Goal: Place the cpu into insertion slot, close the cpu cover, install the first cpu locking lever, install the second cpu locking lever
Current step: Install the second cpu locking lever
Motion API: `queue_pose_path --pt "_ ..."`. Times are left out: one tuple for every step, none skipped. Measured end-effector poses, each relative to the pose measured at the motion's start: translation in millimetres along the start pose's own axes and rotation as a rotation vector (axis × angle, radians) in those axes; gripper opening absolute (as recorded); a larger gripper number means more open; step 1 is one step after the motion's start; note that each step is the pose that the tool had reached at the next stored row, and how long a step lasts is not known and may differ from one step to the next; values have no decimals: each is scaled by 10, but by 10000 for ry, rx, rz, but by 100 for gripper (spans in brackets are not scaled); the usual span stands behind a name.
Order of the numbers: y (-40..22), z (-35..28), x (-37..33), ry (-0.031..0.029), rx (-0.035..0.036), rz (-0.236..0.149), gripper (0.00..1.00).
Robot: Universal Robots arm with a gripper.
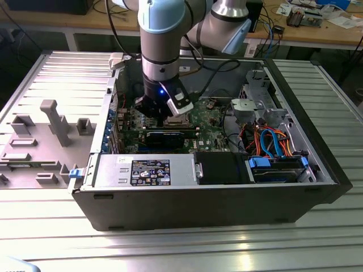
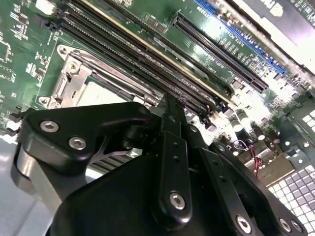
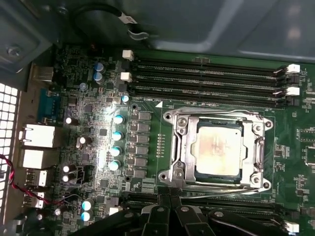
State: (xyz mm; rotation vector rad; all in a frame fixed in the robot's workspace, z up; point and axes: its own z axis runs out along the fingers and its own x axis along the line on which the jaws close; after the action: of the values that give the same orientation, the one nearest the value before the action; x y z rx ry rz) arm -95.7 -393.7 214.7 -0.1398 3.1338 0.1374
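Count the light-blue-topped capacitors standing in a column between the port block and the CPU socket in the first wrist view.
4, in one column. Similar capacitors stand elsewhere on the board; the gripper may hide more.

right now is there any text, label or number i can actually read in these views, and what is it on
None can be read as words.
White and black stickers on the metal power supply in the exterior view: print too small.
Markings on the green motherboard in both wrist views: too small.
The cpu, lying in the insertion slot, has a dull top with no legible marking.
The gripper carries no lettering.
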Motion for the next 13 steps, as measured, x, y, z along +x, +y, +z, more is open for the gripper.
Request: queue_pose_path --pt "0 6 3 1 -9 -6 11" --pt "1 15 6 1 -19 -16 11" --pt "3 22 9 2 -28 -25 11" --pt "8 33 9 2 -38 -43 11" --pt "12 42 9 2 -46 -57 11" --pt "16 49 9 3 -51 -69 11" --pt "22 56 9 4 -56 -81 11" --pt "26 64 8 4 -62 -95 11" --pt "35 79 8 6 -76 -123 11" --pt "41 90 7 8 -85 -142 11" --pt "47 96 7 10 -89 -155 11" --pt "53 102 7 11 -99 -166 11" --pt "66 112 6 8 -117 -185 11"
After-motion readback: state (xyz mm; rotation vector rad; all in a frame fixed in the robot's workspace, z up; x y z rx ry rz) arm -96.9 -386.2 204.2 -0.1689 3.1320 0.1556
